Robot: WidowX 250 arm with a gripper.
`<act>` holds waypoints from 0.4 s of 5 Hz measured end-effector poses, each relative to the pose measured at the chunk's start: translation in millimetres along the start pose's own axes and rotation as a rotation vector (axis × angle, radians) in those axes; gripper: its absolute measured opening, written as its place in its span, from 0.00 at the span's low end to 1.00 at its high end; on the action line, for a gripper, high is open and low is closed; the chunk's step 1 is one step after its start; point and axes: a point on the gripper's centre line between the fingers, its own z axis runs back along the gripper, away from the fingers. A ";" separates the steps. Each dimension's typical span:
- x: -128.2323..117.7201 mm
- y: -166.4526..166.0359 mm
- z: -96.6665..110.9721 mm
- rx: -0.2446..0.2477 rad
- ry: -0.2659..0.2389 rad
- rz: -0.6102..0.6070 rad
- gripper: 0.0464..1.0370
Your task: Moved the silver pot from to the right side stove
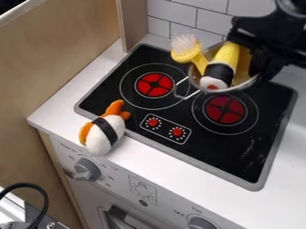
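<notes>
White worktop [57, 103] is largely covered by the stove [206, 145]. At upper right the pot [240, 86] is held aloft, its rim clamped by the fingers [258, 63], presumably for placing on the right burner [225, 110]; a toy [221, 67] and brush [190, 51] are contained.

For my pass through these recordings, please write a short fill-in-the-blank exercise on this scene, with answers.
The orange-tailed plush sushi has a ____ band around its middle.
The silver pot contains another plush and a yellow ____ with pale bristles.
The black cooktop shows ____ round burners with red centers.

Missing words: black; brush; two
</notes>
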 end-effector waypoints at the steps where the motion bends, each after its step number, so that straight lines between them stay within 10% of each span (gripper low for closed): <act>1: -5.9 3.8 -12.2 0.007 -0.012 -0.014 0.01; 2: -16.3 7.6 -25.8 0.021 -0.019 -0.011 0.01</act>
